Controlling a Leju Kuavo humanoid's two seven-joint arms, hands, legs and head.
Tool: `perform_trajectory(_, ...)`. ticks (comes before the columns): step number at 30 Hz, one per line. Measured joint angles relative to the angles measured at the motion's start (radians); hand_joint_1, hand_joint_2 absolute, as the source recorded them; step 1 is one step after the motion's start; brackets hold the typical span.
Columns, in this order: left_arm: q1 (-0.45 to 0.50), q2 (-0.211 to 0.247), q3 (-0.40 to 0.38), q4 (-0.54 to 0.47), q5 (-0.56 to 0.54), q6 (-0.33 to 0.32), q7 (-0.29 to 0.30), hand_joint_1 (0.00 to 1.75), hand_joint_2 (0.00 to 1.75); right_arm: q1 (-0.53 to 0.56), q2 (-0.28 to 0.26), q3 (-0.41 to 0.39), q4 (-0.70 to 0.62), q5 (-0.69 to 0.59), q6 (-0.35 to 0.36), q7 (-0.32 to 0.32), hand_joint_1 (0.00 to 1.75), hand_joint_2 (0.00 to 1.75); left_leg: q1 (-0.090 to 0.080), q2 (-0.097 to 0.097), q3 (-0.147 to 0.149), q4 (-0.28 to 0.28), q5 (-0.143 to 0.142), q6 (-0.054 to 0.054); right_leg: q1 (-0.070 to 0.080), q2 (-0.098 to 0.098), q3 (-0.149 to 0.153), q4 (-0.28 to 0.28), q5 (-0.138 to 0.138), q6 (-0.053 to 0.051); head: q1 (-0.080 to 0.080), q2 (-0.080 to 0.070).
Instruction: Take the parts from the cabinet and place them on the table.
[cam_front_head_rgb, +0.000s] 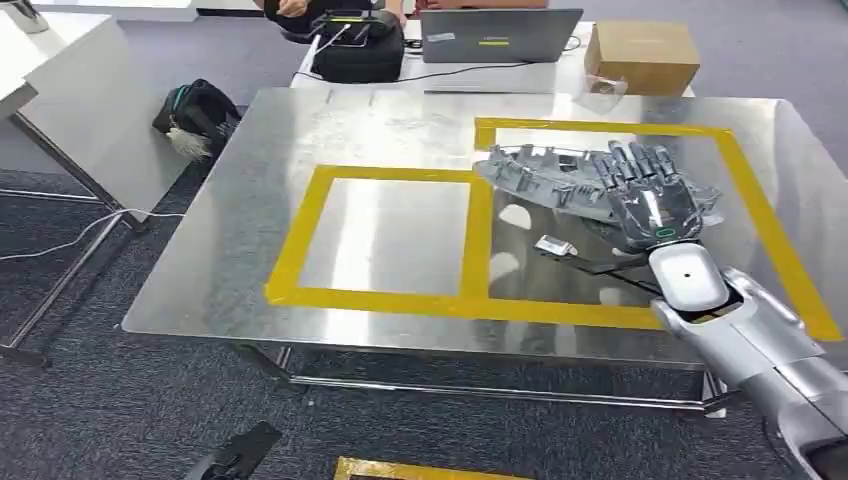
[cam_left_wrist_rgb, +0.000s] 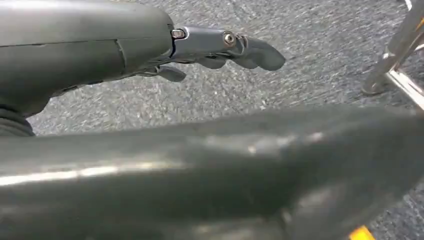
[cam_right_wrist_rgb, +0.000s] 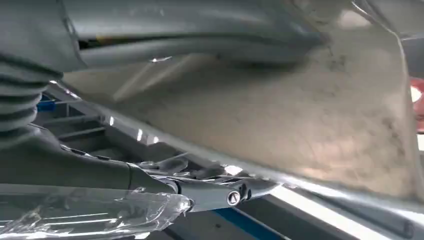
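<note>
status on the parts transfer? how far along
Done: the grey part is out of the cabinet and lies on the metal table, inside the right-hand yellow tape frame. In hand: the right hand rests on it. Left: letting go; the smaller yellow frame holds nothing. The left hand hangs over the carpet.

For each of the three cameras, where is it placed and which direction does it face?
Head view: high on the body, looking down at the steel table; right hand rests on the grey part.
Left wrist view: behind the left hand, hanging over grey carpet.
Right wrist view: behind the right hand, close against the part.
Shared: head and right wrist views show that hand and part.
</note>
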Motion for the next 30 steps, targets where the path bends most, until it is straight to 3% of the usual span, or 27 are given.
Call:
perform_trajectory(1, -0.002, 0.0, 0.0, 0.0, -0.003, 0.004, 0.0, 0.0, 0.0, -0.004, 0.0, 0.0, 0.0, 0.0, 0.0, 0.0, 0.0, 0.0, 0.001, 0.0, 0.011, -0.019, -0.02, 0.004, 0.001, 0.0, -0.005, 0.001, -0.001, 0.004, -0.001, 0.0)
perform_trajectory(4, 0.0, 0.0, 0.0, 0.0, -0.008, 0.009, 0.002, 0.0, 0.0, -0.005, 0.001, 0.0, -0.002, -0.001, 0.0, -0.001, 0.0, 0.0, 0.005, 0.0, 0.011, -0.024, -0.03, 0.014, 0.0, 0.0, -0.001, -0.004, -0.009, 0.02, -0.002, 0.0)
perform_trajectory(5, -0.003, 0.0, 0.0, 0.0, -0.009, 0.011, 0.003, 0.0, 0.0, -0.005, 0.001, -0.001, -0.003, -0.001, 0.001, -0.001, 0.0, 0.0, 0.008, -0.001, 0.015, -0.027, -0.033, 0.02, 0.0, -0.002, -0.019, 0.024, -0.033, 0.022, 0.004, 0.0)
perform_trajectory(6, -0.004, 0.002, 0.0, 0.0, -0.009, 0.014, 0.006, 0.0, 0.0, -0.007, 0.001, -0.002, -0.003, -0.001, 0.001, 0.0, 0.0, 0.0, 0.008, -0.001, 0.017, -0.027, -0.034, 0.025, 0.0, -0.002, -0.042, 0.081, -0.065, 0.022, 0.006, 0.0)
perform_trajectory(8, -0.001, 0.002, 0.0, 0.0, -0.01, 0.014, 0.011, 0.0, 0.0, -0.001, 0.001, 0.002, -0.002, -0.001, 0.002, -0.001, 0.0, 0.0, 0.007, -0.002, 0.021, -0.026, -0.039, 0.031, 0.0, -0.001, -0.127, 0.256, -0.141, 0.023, 0.007, 0.0)
perform_trajectory(9, 0.001, 0.002, 0.0, 0.0, -0.01, 0.014, 0.012, 0.0, 0.0, 0.005, 0.001, 0.005, 0.0, -0.001, 0.002, -0.001, 0.0, 0.0, 0.007, -0.002, 0.024, -0.026, -0.041, 0.032, 0.001, -0.001, -0.161, 0.318, -0.154, 0.024, 0.007, 0.0)
perform_trajectory(10, 0.003, 0.001, 0.0, 0.0, -0.01, 0.014, 0.013, 0.0, 0.0, 0.011, 0.001, 0.005, 0.001, -0.001, 0.002, -0.002, 0.0, 0.0, 0.007, -0.003, 0.027, -0.025, -0.044, 0.032, 0.0, -0.001, -0.181, 0.332, -0.135, 0.025, 0.008, 0.0)
perform_trajectory(11, 0.004, 0.001, 0.0, 0.0, -0.01, 0.014, 0.014, 0.0, 0.0, 0.012, 0.001, 0.005, 0.001, -0.001, 0.002, -0.002, 0.0, 0.0, 0.007, -0.004, 0.032, -0.025, -0.046, 0.031, 0.0, -0.002, -0.173, 0.289, -0.082, 0.026, 0.008, 0.0)
perform_trajectory(13, 0.001, 0.001, 0.0, 0.0, -0.01, 0.014, 0.014, 0.0, 0.0, 0.007, 0.001, 0.003, 0.001, -0.001, 0.002, -0.002, 0.0, 0.0, 0.008, -0.004, 0.04, -0.024, -0.051, 0.025, -0.004, -0.003, -0.125, 0.128, 0.036, 0.029, 0.008, 0.0)
perform_trajectory(14, 0.001, 0.002, 0.0, 0.0, -0.01, 0.011, 0.016, 0.0, 0.0, 0.003, 0.001, 0.003, 0.001, -0.001, 0.003, -0.002, 0.0, 0.0, 0.007, -0.004, 0.041, -0.023, -0.054, 0.021, -0.007, -0.006, -0.107, 0.055, 0.072, 0.032, 0.008, 0.0)
perform_trajectory(16, 0.0, 0.003, 0.0, 0.0, -0.01, 0.008, 0.019, 0.0, 0.0, -0.001, 0.002, 0.005, 0.002, -0.001, 0.006, -0.003, 0.0, 0.0, 0.0, -0.005, 0.027, -0.014, -0.051, 0.013, -0.004, -0.002, -0.081, 0.021, 0.054, 0.026, 0.007, 0.0)
perform_trajectory(18, 0.001, 0.004, 0.0, 0.0, -0.01, 0.007, 0.02, 0.0, 0.0, 0.0, 0.002, 0.004, 0.002, -0.001, 0.006, -0.003, 0.0, 0.0, -0.004, -0.005, 0.018, -0.01, -0.04, 0.028, -0.006, 0.002, -0.092, 0.023, 0.06, 0.027, 0.006, 0.0)
perform_trajectory(20, -0.001, 0.002, -0.001, 0.0, -0.01, 0.007, 0.02, 0.0, 0.0, 0.0, 0.002, 0.004, 0.002, -0.001, 0.006, -0.003, 0.0, 0.0, -0.004, -0.005, 0.017, -0.015, -0.034, 0.034, -0.005, 0.002, -0.096, 0.023, 0.062, 0.023, 0.005, 0.0)
perform_trajectory(24, -0.003, 0.003, -0.001, 0.0, -0.01, 0.0, 0.02, 0.0, 0.0, 0.0, 0.003, 0.004, 0.002, -0.001, 0.007, -0.003, 0.0, 0.0, -0.004, -0.004, 0.017, -0.026, -0.031, 0.034, -0.005, 0.003, -0.1, 0.023, 0.065, 0.016, 0.005, 0.0)
perform_trajectory(30, -0.003, 0.003, -0.002, 0.0, -0.009, -0.006, 0.021, 0.0, 0.0, -0.001, 0.006, 0.004, 0.002, -0.001, 0.008, -0.003, 0.0, 0.0, -0.006, -0.004, 0.015, -0.024, -0.034, 0.031, -0.006, 0.002, -0.099, 0.023, 0.064, 0.017, 0.005, 0.0)
